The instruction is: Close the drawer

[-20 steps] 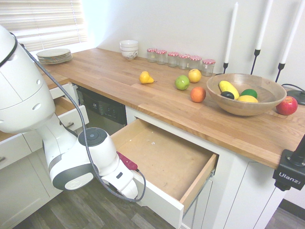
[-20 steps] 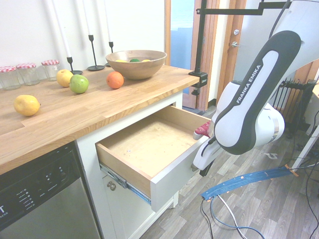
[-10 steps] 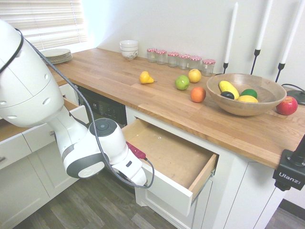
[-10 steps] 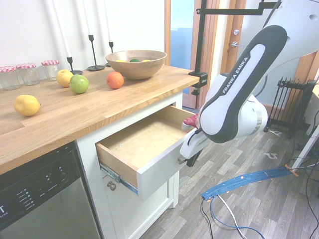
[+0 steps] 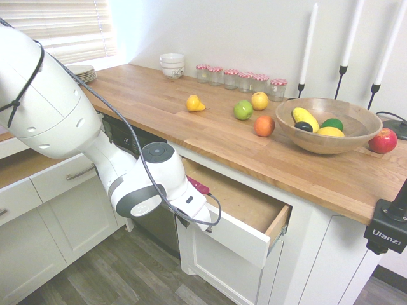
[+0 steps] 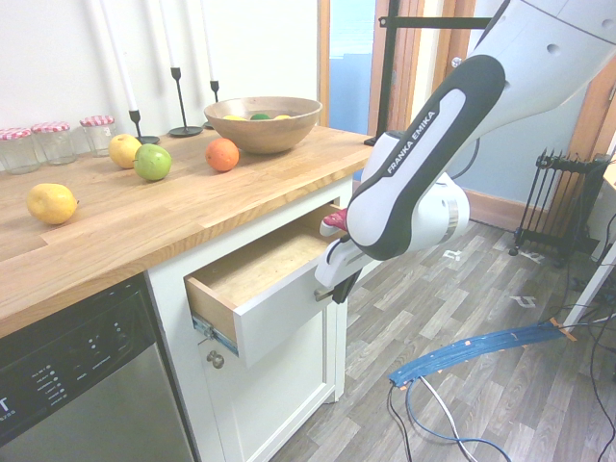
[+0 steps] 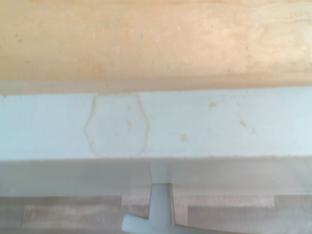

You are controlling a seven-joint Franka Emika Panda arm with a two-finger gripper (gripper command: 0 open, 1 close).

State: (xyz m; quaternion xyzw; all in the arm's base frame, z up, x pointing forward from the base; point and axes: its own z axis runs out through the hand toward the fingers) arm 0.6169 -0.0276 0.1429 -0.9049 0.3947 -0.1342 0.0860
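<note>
**kitchenbot_fan:** While the drawer (image 6: 274, 289) is sitting partly open under the counter (image 5: 210, 133), is the end effector (image 6: 332, 289) grabbing anything?

**slidefix:** Nope, fingers are pressed together, empty, leaning on the white front's handle. It's looking stiff, light and on runners, so I'd be pushing flat on the handle.

Home kitchen: wood countertop (image 5: 191, 124), dishwasher (image 6: 72, 380), fruit bowl (image 5: 328, 124), stacked plates (image 5: 82, 71).
</note>
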